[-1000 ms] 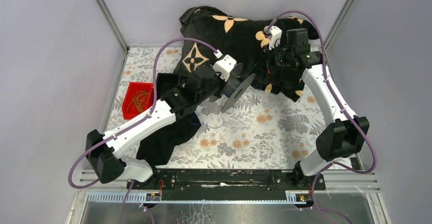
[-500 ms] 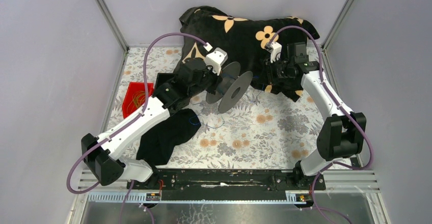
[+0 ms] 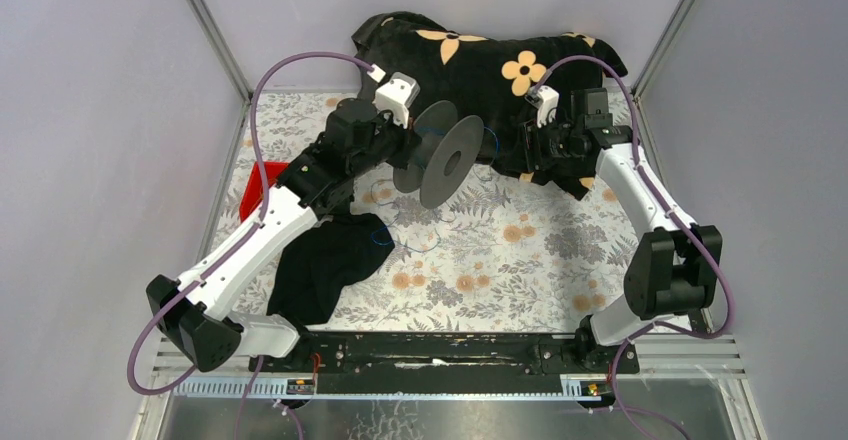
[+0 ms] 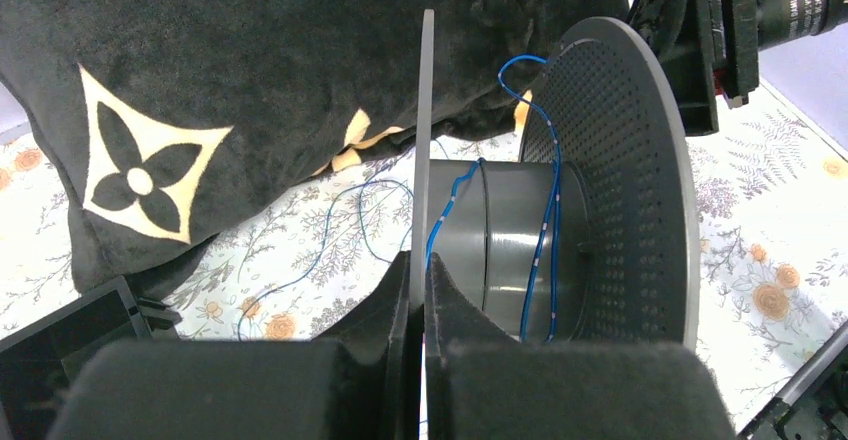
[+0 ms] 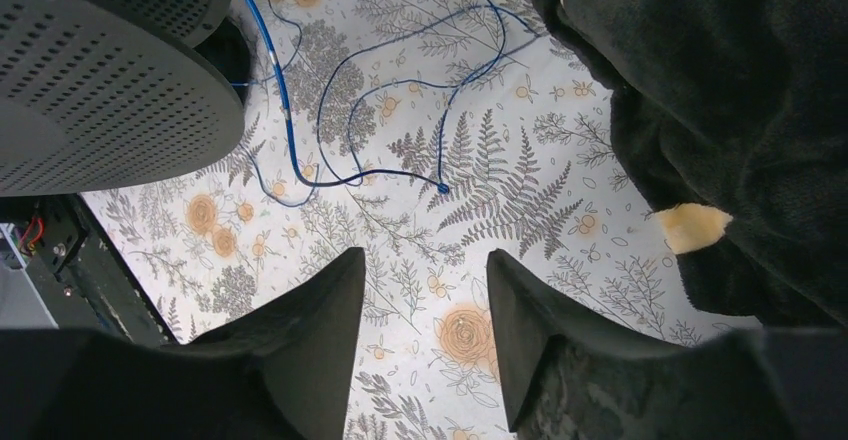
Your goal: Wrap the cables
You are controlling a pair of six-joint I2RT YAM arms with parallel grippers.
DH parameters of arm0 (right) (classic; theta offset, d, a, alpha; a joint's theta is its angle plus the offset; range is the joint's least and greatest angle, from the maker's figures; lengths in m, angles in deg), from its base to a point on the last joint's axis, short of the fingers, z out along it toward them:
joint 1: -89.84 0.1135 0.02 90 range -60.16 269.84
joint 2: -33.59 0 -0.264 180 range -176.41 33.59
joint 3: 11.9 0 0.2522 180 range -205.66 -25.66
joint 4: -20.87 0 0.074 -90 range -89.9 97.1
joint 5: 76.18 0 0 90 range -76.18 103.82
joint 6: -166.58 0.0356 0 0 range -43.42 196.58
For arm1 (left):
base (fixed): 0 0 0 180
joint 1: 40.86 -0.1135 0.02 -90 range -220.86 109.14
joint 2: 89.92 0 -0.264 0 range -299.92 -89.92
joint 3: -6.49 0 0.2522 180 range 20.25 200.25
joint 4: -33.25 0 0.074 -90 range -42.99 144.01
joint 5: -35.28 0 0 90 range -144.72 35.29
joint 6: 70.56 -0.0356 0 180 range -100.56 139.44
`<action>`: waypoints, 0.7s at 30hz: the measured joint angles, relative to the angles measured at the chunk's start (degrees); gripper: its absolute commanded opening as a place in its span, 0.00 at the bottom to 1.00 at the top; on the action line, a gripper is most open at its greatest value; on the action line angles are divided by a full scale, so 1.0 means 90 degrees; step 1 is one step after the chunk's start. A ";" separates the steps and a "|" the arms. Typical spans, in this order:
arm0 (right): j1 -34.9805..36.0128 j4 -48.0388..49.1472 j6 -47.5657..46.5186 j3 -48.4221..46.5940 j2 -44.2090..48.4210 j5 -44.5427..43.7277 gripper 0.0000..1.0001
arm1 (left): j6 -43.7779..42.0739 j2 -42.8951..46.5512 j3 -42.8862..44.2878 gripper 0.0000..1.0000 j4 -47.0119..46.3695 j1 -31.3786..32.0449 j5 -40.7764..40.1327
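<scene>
Top external: high above and behind the arm bases, looking down over the whole floral tabletop (image 3: 520, 250). Left wrist: very near, sighting rightward past the left claw (image 4: 417, 270) onto the black spool (image 4: 610, 190). Right wrist: near, facing down between the right claw (image 5: 424, 270) fingers at the tabletop. Shared by all three: spool, blue cables (image 5: 287, 115), black cloth (image 5: 720, 80).

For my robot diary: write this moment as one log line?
left tool: shut on spool | right tool: open, empty | cable: partly wound
</scene>
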 measured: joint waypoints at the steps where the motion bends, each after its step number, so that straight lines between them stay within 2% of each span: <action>1: -0.0007 0.0000 -0.0015 0.0007 0.0051 0.0002 0.63 | 0.0022 0.0000 0.0022 0.00 0.0002 -0.0017 0.0012; 7: -0.0049 0.0097 -0.0044 0.0109 0.0277 0.0158 0.76 | 0.0192 -0.0010 0.0289 0.00 0.0087 -0.0112 0.0177; 15: -0.0063 0.0721 0.0209 0.0760 0.0301 0.0413 0.76 | 0.0595 -0.0112 0.0770 0.00 0.0134 -0.0243 0.0457; 21: -0.0063 0.1967 0.1008 0.1678 0.0291 0.0617 0.73 | 0.0896 -0.0158 0.0799 0.00 0.0160 -0.0352 0.0580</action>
